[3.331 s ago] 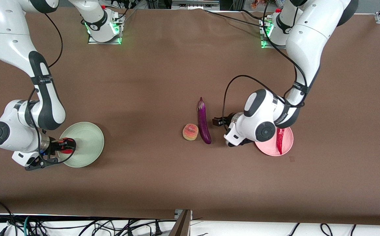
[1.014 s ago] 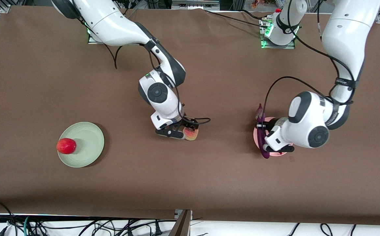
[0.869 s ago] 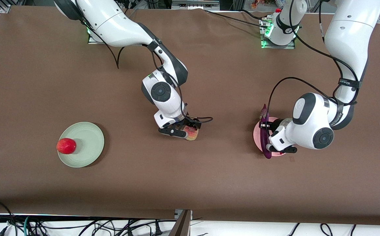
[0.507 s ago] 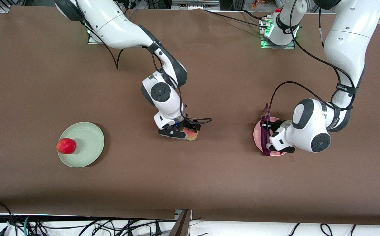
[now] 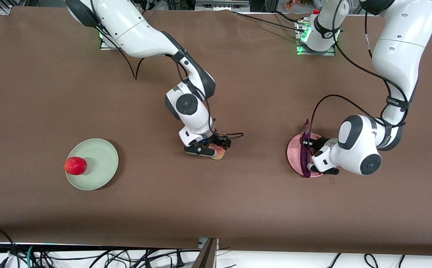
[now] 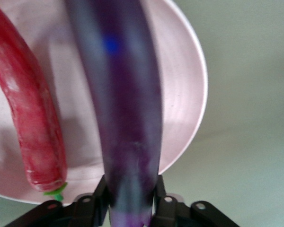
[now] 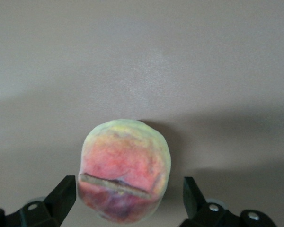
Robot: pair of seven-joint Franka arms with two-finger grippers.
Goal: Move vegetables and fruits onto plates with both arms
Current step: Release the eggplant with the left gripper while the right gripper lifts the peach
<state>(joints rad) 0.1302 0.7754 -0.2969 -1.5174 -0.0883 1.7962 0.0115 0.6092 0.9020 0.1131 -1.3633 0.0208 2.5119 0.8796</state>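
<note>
Chili (image 6: 31,118) beside eggplant (image 6: 125,113) on pink plate (image 6: 184,90) (apple (image 5: 75,165) on green).

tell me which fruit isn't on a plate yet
The peach. It sits on the bare table between the right hand's open fingers, while the red apple already rests on the green plate.

1. We see the whole table (image 5: 52,74) from high up, facing both robot bases.
2. Our left wrist camera sits close over the pink plate (image 6: 189,94), also in front view.
3. Our right wrist camera looks closely at the peach (image 7: 125,170).
</note>
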